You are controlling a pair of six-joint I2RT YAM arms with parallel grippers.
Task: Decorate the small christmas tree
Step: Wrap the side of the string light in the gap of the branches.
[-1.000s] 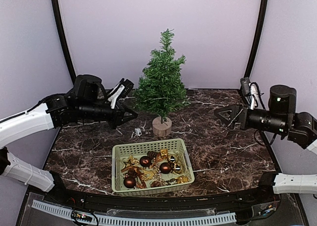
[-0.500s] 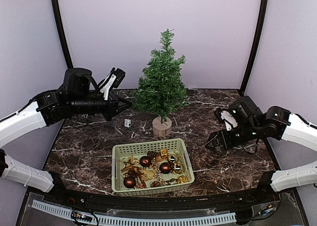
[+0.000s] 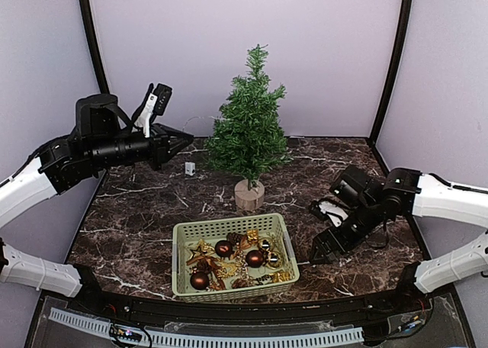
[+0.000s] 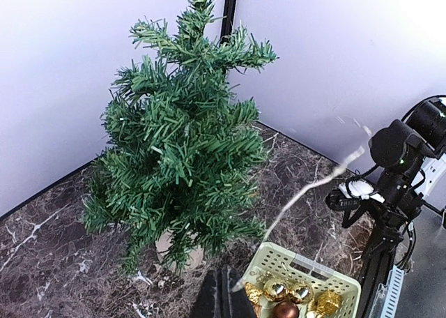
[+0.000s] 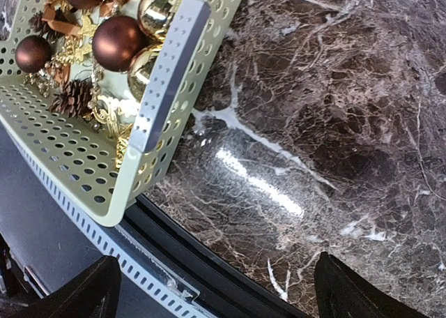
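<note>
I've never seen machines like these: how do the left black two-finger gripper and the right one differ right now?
The left gripper is raised beside the small green christmas tree, shut on a thin pale strand; the right gripper hangs low by the pale green plastic basket, open and empty. Both are black two-finger claws.
</note>
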